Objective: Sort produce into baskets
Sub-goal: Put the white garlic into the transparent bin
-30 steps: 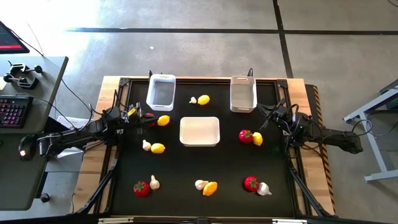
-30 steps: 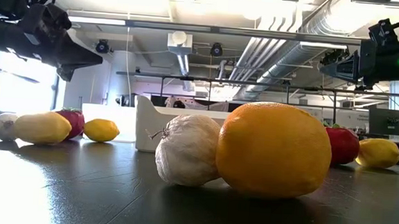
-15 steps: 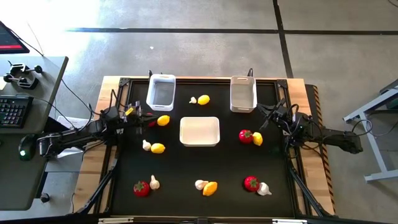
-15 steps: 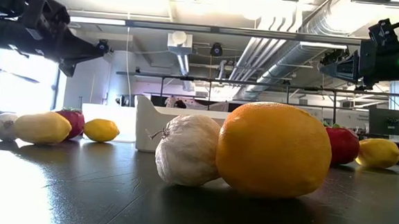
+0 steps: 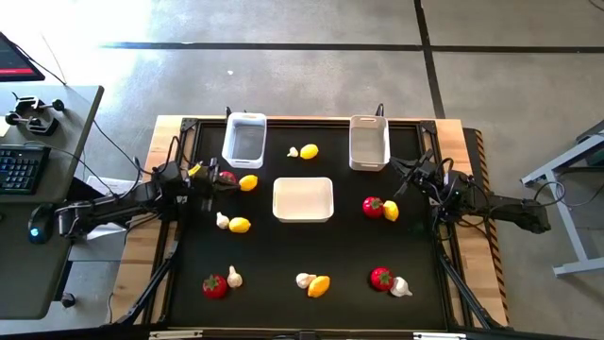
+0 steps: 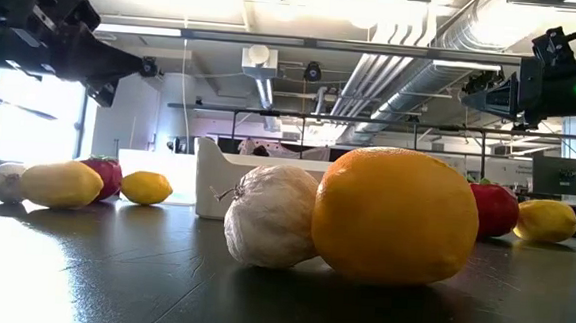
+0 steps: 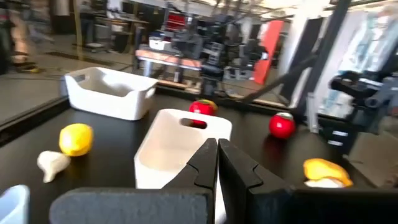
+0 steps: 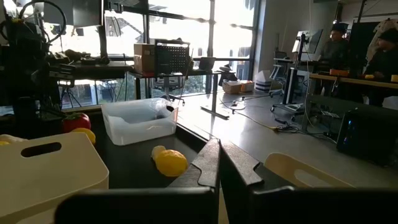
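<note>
low view: orange lemon (image 6: 395, 216) hiding part of garlic bulb (image 6: 271, 217) and wide basket (image 6: 229, 183) | left wrist: narrow basket (image 7: 12, 202) being cut off at edge, background blurring

Closed right end effector (image 8: 218, 163), yellow lemon (image 8: 170, 162) beyond, clear bin (image 8: 138, 120), white basket (image 8: 46, 168) nearby

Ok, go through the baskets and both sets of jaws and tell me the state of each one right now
Left basket: upright, empty.
Right basket: upright, empty.
Middle basket: upright, empty.
Left gripper: jaws shut, holding nothing, above the table near a red fruit and a lemon.
Right gripper: jaws shut, holding nothing, at the table's right edge.
Produce: all loose on the table, none sorted yet.
</note>
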Motion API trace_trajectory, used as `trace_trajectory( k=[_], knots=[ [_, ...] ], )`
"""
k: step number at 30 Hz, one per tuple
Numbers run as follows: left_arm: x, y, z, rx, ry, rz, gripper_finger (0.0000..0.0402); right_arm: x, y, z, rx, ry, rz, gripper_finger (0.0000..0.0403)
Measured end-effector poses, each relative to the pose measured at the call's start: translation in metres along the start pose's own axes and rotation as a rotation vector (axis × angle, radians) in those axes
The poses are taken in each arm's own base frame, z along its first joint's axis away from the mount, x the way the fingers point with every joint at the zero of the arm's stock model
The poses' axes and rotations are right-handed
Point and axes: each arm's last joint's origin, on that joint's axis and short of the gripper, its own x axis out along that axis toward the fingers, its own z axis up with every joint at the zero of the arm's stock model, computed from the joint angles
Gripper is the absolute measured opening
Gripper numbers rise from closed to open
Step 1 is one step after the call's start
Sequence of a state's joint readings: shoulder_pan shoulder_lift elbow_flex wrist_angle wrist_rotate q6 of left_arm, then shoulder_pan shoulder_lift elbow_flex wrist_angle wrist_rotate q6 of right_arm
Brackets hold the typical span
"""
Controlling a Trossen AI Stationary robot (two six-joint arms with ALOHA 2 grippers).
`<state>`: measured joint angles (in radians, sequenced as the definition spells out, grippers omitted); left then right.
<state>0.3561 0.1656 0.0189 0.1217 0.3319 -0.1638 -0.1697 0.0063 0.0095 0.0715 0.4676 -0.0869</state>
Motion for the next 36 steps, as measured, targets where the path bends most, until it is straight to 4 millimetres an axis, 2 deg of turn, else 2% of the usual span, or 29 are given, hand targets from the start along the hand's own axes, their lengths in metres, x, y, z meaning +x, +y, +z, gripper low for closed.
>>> trace_trajectory(
  k=[10,14,20,28,36],
  knots=[
    [0.004,0.001,0.004,-0.065,0.010,0.003,0.0000,0.000,0.000,0.000,0.000,0.000,0.000,0.0000],
    [0.007,0.001,0.012,-0.064,0.020,0.022,0.0000,0.000,0.000,0.000,0.000,0.000,0.000,0.0000],
    [0.016,0.001,0.034,-0.040,0.035,0.052,0.0000,0.000,0.000,0.000,0.000,0.000,0.000,0.0000],
    [0.043,0.015,0.064,0.114,0.122,0.139,0.0000,0.000,0.000,0.000,0.000,0.000,0.000,0.0000],
    [0.081,0.047,0.073,0.197,0.274,0.207,0.0000,0.000,0.000,0.000,0.000,0.000,0.000,0.0000]
  ],
)
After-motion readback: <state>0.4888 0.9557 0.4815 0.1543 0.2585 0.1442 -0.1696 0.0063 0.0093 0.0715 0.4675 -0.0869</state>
